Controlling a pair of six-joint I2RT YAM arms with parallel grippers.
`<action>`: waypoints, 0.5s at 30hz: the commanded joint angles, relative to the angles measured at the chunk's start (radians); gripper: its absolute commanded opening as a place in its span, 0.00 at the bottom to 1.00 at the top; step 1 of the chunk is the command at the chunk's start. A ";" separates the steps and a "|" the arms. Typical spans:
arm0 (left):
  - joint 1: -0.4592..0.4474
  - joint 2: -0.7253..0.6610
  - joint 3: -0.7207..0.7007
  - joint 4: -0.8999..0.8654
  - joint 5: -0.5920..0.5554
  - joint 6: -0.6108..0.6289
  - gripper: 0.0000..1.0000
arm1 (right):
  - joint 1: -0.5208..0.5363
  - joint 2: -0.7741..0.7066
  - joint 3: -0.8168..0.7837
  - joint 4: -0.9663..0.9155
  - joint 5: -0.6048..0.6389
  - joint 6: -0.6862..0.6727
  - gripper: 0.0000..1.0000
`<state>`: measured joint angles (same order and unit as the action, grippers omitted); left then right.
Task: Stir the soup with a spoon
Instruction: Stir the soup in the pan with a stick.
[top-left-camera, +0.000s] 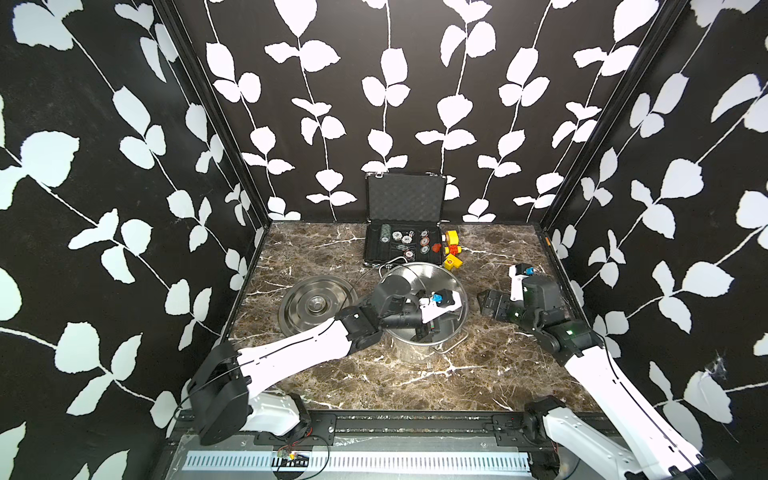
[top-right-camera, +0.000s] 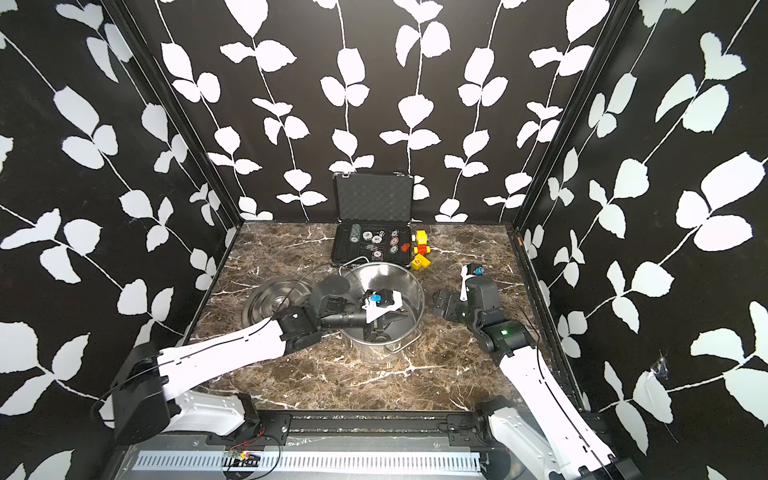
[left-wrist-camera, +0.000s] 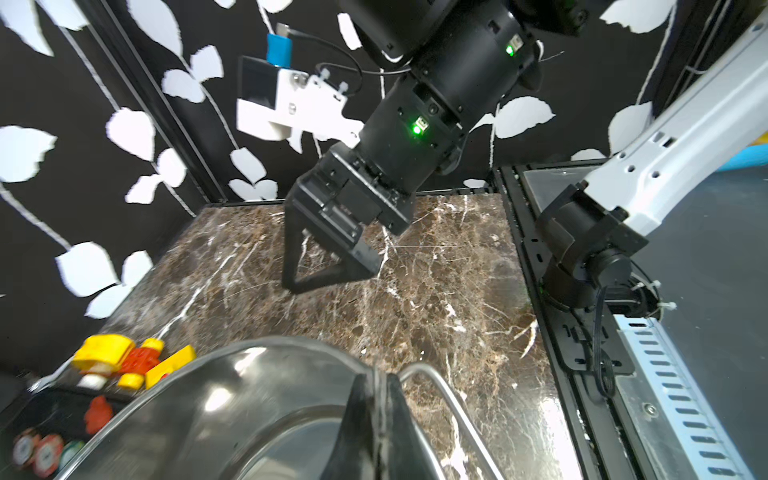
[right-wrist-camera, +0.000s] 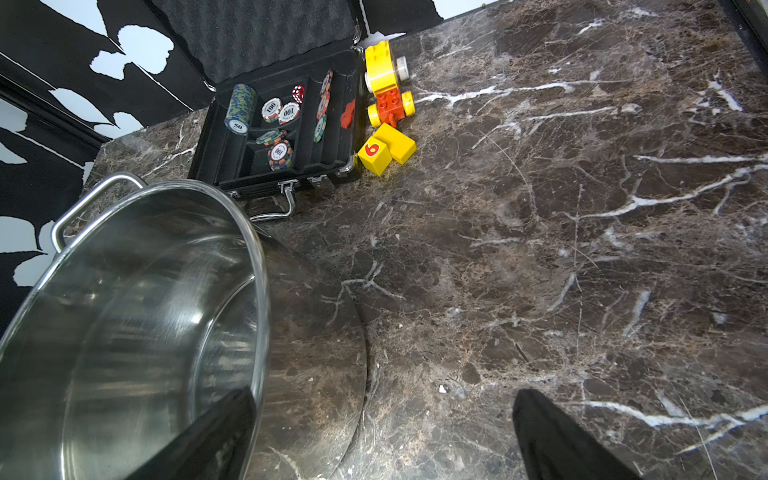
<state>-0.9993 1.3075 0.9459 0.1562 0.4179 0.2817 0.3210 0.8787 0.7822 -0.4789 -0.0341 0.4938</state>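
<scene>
Round stainless steel pot with wire loop handles stands near the middle of the brown marble bench. Its flat steel lid lies just beside it, toward the left edge.

The left arm reaches across the pot's rim. We see the left pincer pointing nearly sideways above the pot, with its fingers pressed together. The long, thin silver metal spoon cannot be made out in any view. The wrist and its camera mount cover that part of the pot, so we cannot tell whether the spoon sits between those fingers.

The right pincer hangs low over bare bench between the pot and the right edge. Its fingers are spread wide and hold nothing.

At the middle of the back edge, a black foam-lined case stands open with its lid upright against the wall. Its tray holds striped poker chips. Yellow and red toy blocks lie just beside the case, on the side toward the right edge.
</scene>
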 joint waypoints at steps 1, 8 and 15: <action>0.025 -0.077 -0.058 0.064 -0.069 -0.036 0.00 | 0.004 -0.003 0.002 0.021 0.005 0.000 0.99; 0.183 -0.176 -0.214 0.297 -0.089 -0.206 0.00 | 0.005 0.023 0.027 0.025 -0.012 -0.001 0.99; 0.343 -0.195 -0.276 0.401 -0.091 -0.296 0.00 | 0.004 0.026 0.035 0.024 -0.012 -0.004 0.99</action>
<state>-0.6971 1.1419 0.6807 0.4496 0.3347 0.0479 0.3210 0.9047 0.7845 -0.4786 -0.0422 0.4934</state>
